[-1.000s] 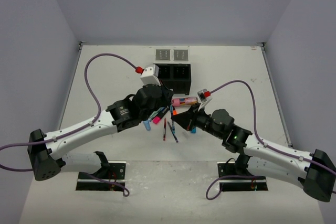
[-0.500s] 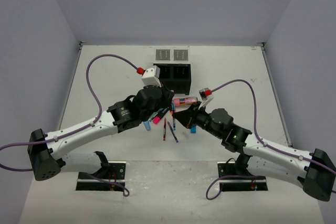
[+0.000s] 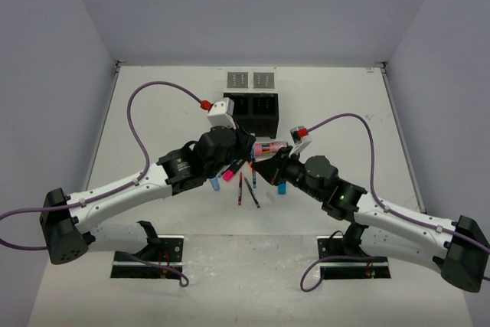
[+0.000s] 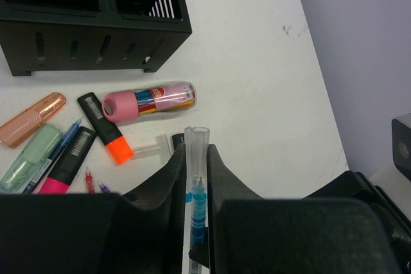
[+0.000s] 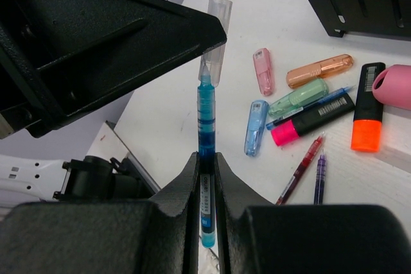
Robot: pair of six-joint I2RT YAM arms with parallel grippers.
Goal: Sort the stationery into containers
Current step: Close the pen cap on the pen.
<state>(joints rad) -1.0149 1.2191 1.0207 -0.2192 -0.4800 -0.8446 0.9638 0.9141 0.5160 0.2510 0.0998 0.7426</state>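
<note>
One blue pen (image 5: 206,123) is held by the closed right gripper (image 5: 205,156) over the surface (image 5: 257,4), its tip inside a clear cap (image 5: 217,24) pinched by the left gripper (image 4: 195,150). If the two are misaligned, the cap could be jammed crooked or dropped among the highlighters (image 5: 311,120).

Top external: set high above and behind the arm bases (image 3: 149,254), tilted down and forward, far enough back to take in the whole white table (image 3: 337,105), with the black two-compartment box (image 3: 251,112) mid-table. Left wrist: close and low, looking past the left gripper (image 4: 196,158) at the box's near wall, upper left. Right wrist: just as close, looking past the right gripper (image 5: 205,162) across the items before the box, only a box corner caught, upper right. Shared by all three: the box and the pink-capped tube (image 4: 151,102) before it. Shared by both wrists: the orange highlighter (image 4: 106,136), the blue pen (image 5: 205,126), its clear cap (image 4: 196,139).
</note>
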